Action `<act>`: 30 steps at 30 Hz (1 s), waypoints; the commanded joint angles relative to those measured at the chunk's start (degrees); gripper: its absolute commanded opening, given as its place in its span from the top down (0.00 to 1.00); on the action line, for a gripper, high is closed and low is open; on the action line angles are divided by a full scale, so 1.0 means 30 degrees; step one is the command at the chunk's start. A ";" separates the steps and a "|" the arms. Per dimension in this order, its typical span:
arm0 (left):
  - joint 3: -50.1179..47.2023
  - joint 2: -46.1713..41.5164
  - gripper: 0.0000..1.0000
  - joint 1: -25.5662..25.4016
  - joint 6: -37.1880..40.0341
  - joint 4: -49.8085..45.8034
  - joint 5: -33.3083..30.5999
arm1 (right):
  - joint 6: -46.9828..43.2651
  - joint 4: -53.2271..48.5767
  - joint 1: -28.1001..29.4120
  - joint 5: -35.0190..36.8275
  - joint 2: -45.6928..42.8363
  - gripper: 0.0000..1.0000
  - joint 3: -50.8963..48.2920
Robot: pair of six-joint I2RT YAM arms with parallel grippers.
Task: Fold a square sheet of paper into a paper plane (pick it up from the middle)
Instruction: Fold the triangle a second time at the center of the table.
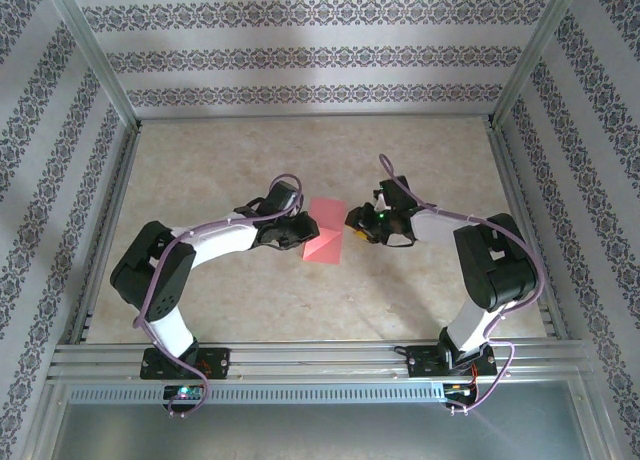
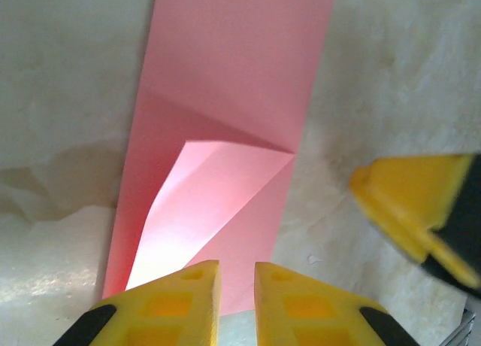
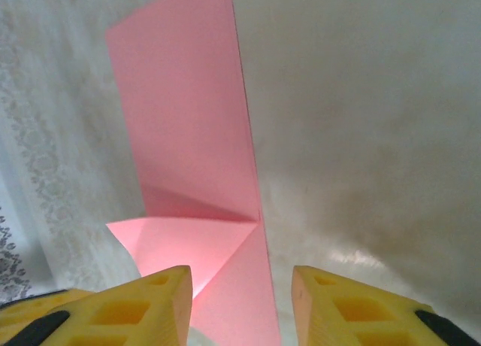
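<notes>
In the top view the fingertips of both claws are hard to make out, because the dark wrists cover them. In the left wrist view the far end of the salmon-pink sheet of paper (image 2: 225,83) is cut off by the upper edge, and its near end goes partly behind the yellow fingers (image 2: 161,305). I cannot tell if these fingers touch the paper.

There is one sheet, thin and matte, lying as a long narrow oblong on the pale marbled bench (image 1: 320,160). It has one folded corner, a triangular flap (image 3: 188,244) which stands up a little from the layer below. There are two black-and-white arms and two claws.

The sheet lies in the middle of the bench, between the two claws. The left claw (image 2: 237,301) is at one long side of the sheet, its jaws only a narrow slit apart, with the pink edge visible in the slit. The right claw (image 3: 240,308) is at the side of the sheet near the flap, its jaws widely apart, the paper's end lying between them without a grip. One yellow finger (image 2: 409,203) of the right claw appears beside the sheet in the left wrist view.
</notes>
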 commanded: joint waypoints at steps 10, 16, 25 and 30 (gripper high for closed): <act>0.1284 0.2079 0.90 0.0760 0.0872 0.0649 -0.0490 | 0.3140 0.2162 0.1284 -0.0240 0.1207 0.56 -0.0014; 0.1957 0.3303 0.95 0.0975 0.0817 -0.0559 -0.1285 | 0.3750 0.1514 0.1343 0.0150 0.1166 0.55 -0.0064; 0.1569 0.3905 0.98 0.1012 0.0088 -0.1238 -0.1325 | 0.4311 0.1257 0.1831 0.0588 0.1441 0.54 0.0217; 0.1559 0.4079 0.99 0.1015 -0.0054 -0.1677 -0.1533 | 0.4410 0.1202 0.2175 0.0786 0.1834 0.55 0.0593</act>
